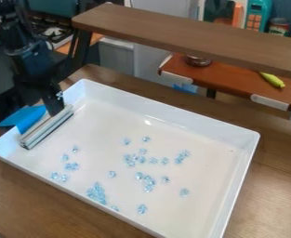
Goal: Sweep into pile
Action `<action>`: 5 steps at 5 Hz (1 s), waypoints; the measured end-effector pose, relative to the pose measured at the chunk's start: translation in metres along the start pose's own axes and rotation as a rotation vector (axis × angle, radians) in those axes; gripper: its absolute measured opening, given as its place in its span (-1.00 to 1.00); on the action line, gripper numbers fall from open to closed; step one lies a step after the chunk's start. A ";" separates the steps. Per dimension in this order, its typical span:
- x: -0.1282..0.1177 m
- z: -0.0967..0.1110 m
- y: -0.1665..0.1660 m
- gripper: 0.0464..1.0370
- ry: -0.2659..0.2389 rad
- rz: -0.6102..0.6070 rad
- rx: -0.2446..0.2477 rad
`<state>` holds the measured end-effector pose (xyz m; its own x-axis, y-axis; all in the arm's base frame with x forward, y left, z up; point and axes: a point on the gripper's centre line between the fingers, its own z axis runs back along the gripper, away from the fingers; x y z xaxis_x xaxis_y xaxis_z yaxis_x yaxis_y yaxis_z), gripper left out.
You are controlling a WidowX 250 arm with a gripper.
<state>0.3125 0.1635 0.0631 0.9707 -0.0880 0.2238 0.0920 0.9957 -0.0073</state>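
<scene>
Has end effector at sweeping tool at left end of white tray, lengthwise along short side; needs to push broadside, toward lower right, to gather blue beads scattered there

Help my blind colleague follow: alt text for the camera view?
Small translucent blue pieces lie scattered across a shallow white rectangular tray; a black robot gripper is at a long pale bar near the tray's left end.
</scene>
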 end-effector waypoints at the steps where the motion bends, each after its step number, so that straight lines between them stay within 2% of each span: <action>1: 0.007 -0.012 0.011 0.92 -0.010 0.001 0.022; 3: 0.013 -0.036 0.036 0.92 0.021 0.069 0.056; 5: 0.013 -0.046 0.041 0.92 0.022 0.098 0.075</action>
<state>0.3388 0.2024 0.0211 0.9790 0.0101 0.2038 -0.0196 0.9988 0.0445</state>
